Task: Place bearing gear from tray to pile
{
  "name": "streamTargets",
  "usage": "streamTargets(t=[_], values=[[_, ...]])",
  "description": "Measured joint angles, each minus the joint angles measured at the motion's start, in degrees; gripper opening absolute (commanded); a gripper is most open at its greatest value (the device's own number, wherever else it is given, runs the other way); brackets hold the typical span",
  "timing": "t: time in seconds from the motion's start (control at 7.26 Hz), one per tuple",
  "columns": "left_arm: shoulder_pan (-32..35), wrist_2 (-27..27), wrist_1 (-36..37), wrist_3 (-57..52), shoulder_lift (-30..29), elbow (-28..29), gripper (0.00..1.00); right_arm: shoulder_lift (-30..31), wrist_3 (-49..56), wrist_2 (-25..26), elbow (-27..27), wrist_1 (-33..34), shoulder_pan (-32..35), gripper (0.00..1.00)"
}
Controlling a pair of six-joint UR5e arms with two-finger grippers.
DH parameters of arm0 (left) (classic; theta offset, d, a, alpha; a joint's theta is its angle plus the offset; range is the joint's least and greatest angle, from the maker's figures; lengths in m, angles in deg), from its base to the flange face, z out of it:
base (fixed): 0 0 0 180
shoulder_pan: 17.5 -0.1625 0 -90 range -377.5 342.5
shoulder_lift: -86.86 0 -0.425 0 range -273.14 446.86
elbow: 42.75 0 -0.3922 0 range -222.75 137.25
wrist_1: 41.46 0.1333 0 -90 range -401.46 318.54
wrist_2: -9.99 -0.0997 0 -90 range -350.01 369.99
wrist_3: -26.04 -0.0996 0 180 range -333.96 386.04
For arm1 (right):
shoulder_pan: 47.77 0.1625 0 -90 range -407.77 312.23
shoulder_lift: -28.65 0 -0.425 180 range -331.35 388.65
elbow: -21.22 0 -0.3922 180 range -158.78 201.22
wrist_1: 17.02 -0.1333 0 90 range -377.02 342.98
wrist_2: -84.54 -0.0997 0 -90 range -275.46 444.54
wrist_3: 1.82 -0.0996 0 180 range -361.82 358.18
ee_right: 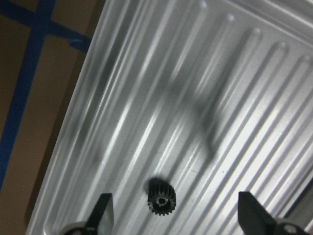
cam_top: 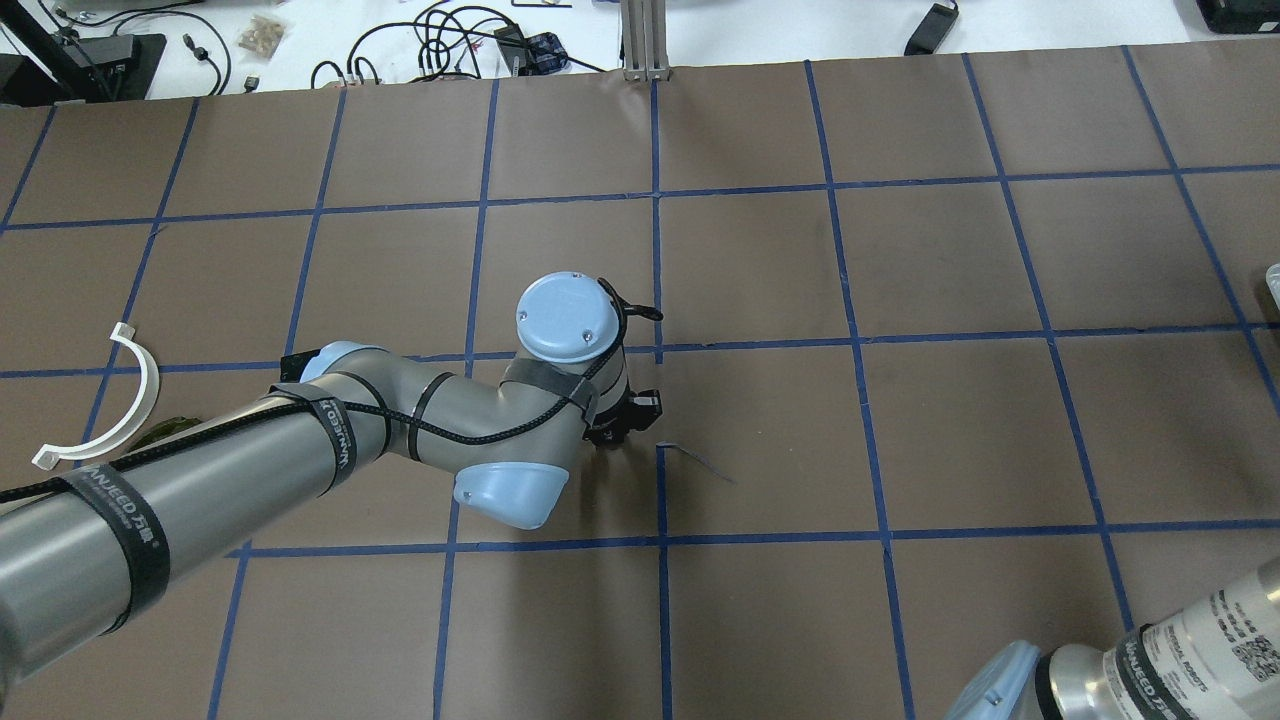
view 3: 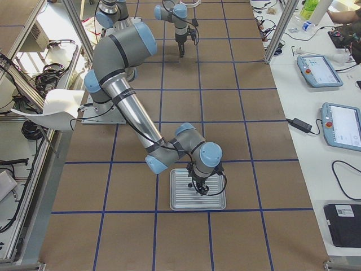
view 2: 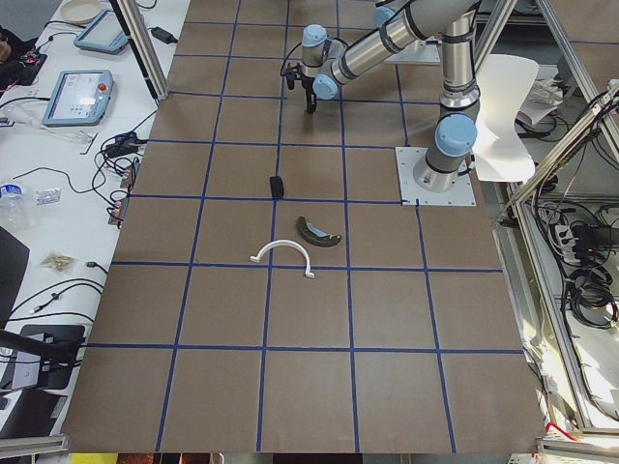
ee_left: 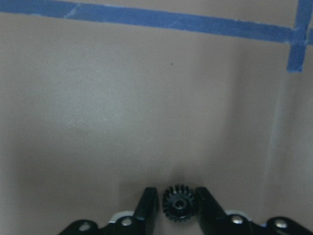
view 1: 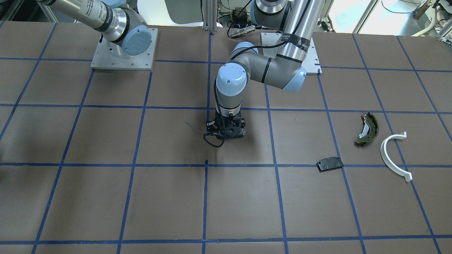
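My left gripper is low over the table's middle, its fingers closed against a small black bearing gear. The pile lies apart on the left arm's side: an olive brake shoe, a white half-ring arc and a flat black pad. My right gripper is open wide just above the ribbed metal tray. A second black gear lies on the tray between its fingers, nearer one finger. The tray also shows in the exterior right view.
The brown table carries a blue tape grid. A loose curl of tape lies beside the left gripper. The left arm's wrist hangs over the table's centre. Both arm base plates sit at the robot's edge.
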Motion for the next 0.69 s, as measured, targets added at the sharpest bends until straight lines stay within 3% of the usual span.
streamTargets(t=[0.41, 0.69], values=[[-2.2, -0.2, 1.9, -2.0, 1.8, 1.0, 0.00, -0.8, -0.9, 1.2, 0.3, 0.2, 0.0, 0.69], [-9.5, 0.0, -2.3, -9.8, 3.9, 1.8, 0.00, -0.9, -2.0, 3.0, 0.5, 0.1, 0.0, 0.62]])
